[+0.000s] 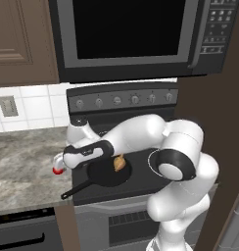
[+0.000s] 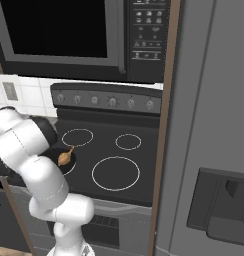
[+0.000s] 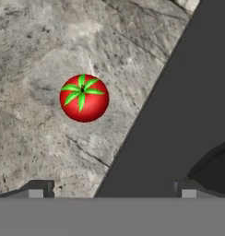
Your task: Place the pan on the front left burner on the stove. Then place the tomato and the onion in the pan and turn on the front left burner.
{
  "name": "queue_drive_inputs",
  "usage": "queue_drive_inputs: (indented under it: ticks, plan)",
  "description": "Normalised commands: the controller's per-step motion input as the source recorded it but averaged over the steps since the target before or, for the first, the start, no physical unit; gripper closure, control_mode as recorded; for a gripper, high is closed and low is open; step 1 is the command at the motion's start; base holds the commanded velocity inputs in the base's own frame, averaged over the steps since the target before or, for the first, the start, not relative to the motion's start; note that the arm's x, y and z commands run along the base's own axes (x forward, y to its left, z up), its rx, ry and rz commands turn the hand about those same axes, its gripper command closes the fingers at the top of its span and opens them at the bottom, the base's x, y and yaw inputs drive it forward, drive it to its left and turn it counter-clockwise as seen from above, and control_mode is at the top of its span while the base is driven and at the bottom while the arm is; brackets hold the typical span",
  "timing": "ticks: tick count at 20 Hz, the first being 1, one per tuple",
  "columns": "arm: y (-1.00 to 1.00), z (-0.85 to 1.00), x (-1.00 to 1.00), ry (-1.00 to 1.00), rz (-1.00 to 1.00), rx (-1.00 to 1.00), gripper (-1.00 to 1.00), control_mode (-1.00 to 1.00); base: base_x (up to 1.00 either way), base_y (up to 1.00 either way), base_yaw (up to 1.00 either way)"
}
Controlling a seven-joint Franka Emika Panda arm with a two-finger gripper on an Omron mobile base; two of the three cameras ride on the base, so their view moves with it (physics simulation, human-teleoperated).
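On the front left of the stove (image 1: 143, 177) sits the black pan (image 1: 106, 175), its long handle (image 1: 75, 189) pointing toward the counter. It covers the front left burner. The tan onion (image 1: 120, 164) (image 2: 65, 158) lies inside the pan. On the granite counter just left of the stove rests the red tomato (image 1: 57, 170) (image 3: 84, 97), green stem up. My gripper (image 1: 59, 163) (image 3: 113, 190) hangs just above it, open with nothing between its fingers. In the hand view the tomato lies ahead and left of centre, and the pan rim (image 3: 215, 161) shows at lower right.
The granite counter (image 1: 21, 162) stretches left of the stove. A row of knobs (image 1: 117, 100) lines the back panel, under a microwave (image 1: 126, 29). Bare rings (image 2: 115, 173) mark the other burners. A tall grey fridge (image 2: 214, 125) stands right of the stove.
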Motion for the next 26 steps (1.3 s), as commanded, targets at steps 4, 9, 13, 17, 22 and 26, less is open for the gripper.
queue_drive_inputs:
  ticks: [4,9,13,17,22,26]
  plan:
    - [0.12,-0.13,0.0,0.0,0.04,0.01,-1.0,-1.0,0.0,0.0,0.0]
    - [0.22,-0.04,0.0,0.0,0.01,0.02,-1.0,-1.0,0.0,0.0,0.0]
    - [0.16,-0.02,0.0,0.0,0.0,0.01,-1.0,-1.0,0.0,0.0,0.0]
    - [0.07,-0.04,0.01,0.0,0.0,0.0,-1.0,-1.0,0.0,0.0,0.0]
    - [0.07,-0.09,0.04,0.0,0.0,0.0,-1.0,-1.0,0.0,0.0,0.0]
    - [0.09,-0.1,0.12,0.0,0.0,0.0,-1.0,-1.0,0.0,0.0,0.0]
